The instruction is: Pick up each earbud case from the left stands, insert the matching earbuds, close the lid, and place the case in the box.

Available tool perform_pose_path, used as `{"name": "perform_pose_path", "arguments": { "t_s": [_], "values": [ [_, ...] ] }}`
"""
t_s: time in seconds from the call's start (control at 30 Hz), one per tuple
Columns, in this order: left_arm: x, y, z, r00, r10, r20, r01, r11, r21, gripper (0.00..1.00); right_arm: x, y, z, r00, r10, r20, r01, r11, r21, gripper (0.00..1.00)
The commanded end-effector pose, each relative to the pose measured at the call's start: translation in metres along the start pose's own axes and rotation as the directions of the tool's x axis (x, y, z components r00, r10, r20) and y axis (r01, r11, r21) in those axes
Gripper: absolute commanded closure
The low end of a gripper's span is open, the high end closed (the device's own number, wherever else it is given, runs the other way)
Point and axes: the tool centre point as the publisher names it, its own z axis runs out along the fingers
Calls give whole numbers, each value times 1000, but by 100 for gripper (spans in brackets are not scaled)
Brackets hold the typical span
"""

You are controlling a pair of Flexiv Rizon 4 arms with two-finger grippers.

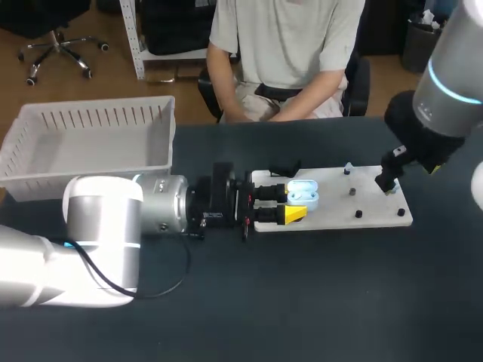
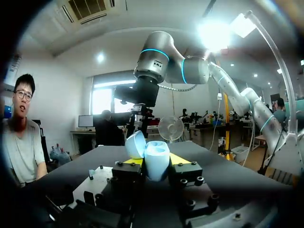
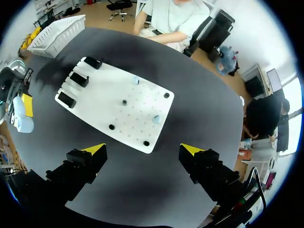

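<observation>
A light blue earbud case (image 1: 303, 194) with its lid open sits between the yellow fingertips of my left gripper (image 1: 293, 204), which is shut on it above the left end of the white board (image 1: 332, 213). In the left wrist view the case (image 2: 157, 160) stands upright in the gripper (image 2: 154, 162), its lid (image 2: 135, 144) tipped back. My right gripper (image 1: 388, 181) hangs open over the board's right end. In the right wrist view, beyond its gripper (image 3: 143, 150), two small pale blue earbuds (image 3: 136, 80) (image 3: 156, 118) sit on pegs on the board (image 3: 102, 107).
Three black stands (image 3: 78, 79) line the board's left end, and several black pegs (image 3: 124, 102) dot its middle. A white slatted basket (image 1: 83, 170) stands at the table's back left. A person sits behind the table's far edge, hands off it.
</observation>
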Motion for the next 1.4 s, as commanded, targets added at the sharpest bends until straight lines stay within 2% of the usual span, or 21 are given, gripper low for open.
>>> {"name": "perform_pose_path", "arguments": {
  "t_s": [0.03,0.17,0.27,0.33,0.37,0.4,0.57,0.6,0.67,0.7,0.73,0.97,1.13,1.27,1.33,1.4],
  "values": [
    [1,-1,0,1000,4,4,-4,1000,-7,100,-15,-3,25,998,-5,-70,7,1000,23,0],
    [1,-1,0,1000,4,4,-4,1000,-7,100,-17,-8,39,995,-3,-102,5,1000,22,2],
    [1,-1,0,1000,4,4,-4,1000,-7,100,-20,-13,50,992,12,-124,-8,999,31,11],
    [1,-1,0,1000,4,4,-4,1000,-7,100,-20,-15,56,991,35,-128,-32,999,25,13],
    [1,-1,0,1000,4,4,-4,1000,-7,100,-21,-17,60,991,47,-129,-44,999,22,25],
    [1,-1,0,1000,4,4,-4,1000,-7,100,-21,-18,62,990,48,-132,-46,999,23,31],
    [1,-1,0,1000,4,4,-4,1000,-7,100,-25,-23,73,989,70,-129,-66,997,37,34],
    [1,-1,0,1000,4,4,-4,1000,-7,100,-26,-24,75,989,73,-132,-67,997,46,39],
    [1,-1,0,1000,4,4,-4,1000,-7,100,-26,-25,78,988,80,-135,-74,996,47,41],
    [1,-1,0,1000,4,4,-4,1000,-7,100,-26,-25,80,988,81,-135,-74,996,54,49],
    [1,-1,0,1000,4,4,-4,1000,-7,100,-26,-25,81,988,80,-135,-73,996,57,51],
    [1,-1,0,1000,4,4,-4,1000,-7,100,-27,-24,87,988,84,-128,-76,995,67,54],
    [1,-1,0,1000,4,4,-4,1000,-7,100,-26,-25,88,988,98,-121,-88,992,89,60],
    [1,-1,0,1000,4,4,-4,1000,-7,100,-26,-25,88,989,93,-114,-80,990,113,57],
    [1,-1,0,1000,4,4,-4,1000,-7,100,-25,-25,88,988,96,-118,-82,989,124,63],
    [1,-1,0,1000,4,4,-4,1000,-7,100,-25,-26,89,988,99,-118,-85,989,122,64]
  ]
}}
